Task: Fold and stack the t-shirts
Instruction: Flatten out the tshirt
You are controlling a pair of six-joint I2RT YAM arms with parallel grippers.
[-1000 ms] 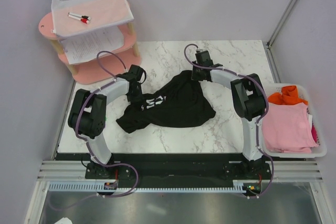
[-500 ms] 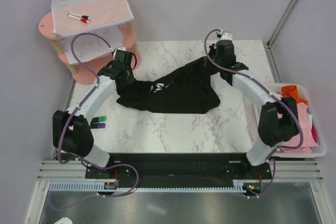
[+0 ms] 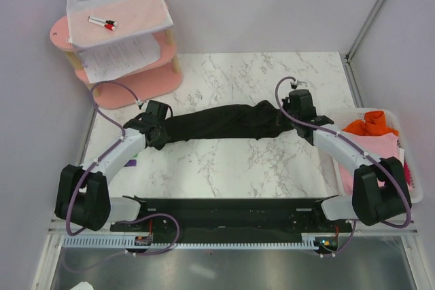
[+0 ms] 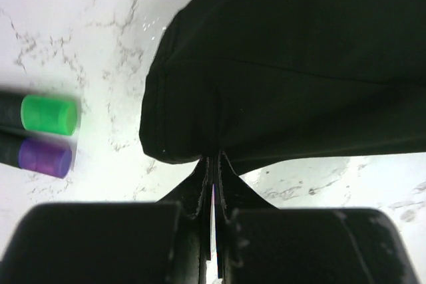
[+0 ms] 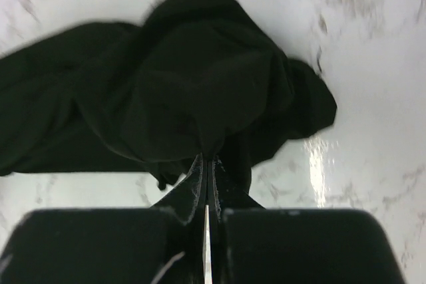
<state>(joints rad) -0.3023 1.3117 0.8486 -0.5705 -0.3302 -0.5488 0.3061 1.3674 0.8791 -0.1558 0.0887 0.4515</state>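
Observation:
The black t-shirt (image 3: 221, 120) is stretched into a long narrow band across the marble table, between my two grippers. My left gripper (image 3: 160, 134) is shut on its left end, which shows in the left wrist view (image 4: 279, 64) with the jaws pinched on the cloth (image 4: 213, 157). My right gripper (image 3: 288, 117) is shut on its bunched right end (image 5: 200, 84), jaws pinched together (image 5: 208, 159). A pink t-shirt (image 3: 370, 164) and an orange t-shirt (image 3: 370, 124) lie in the white basket (image 3: 414, 195) at the right.
A pink three-tier shelf (image 3: 126, 89) stands at the back left with white printed paper sheets (image 3: 119, 56) and markers (image 3: 102, 23). A green marker (image 4: 46, 114) and a purple marker (image 4: 41, 157) lie on the table by my left gripper.
Both grippers have pulled toward the near side and apart, holding the black shirt. The shirt went from a loose spread heap to a taut narrow band.

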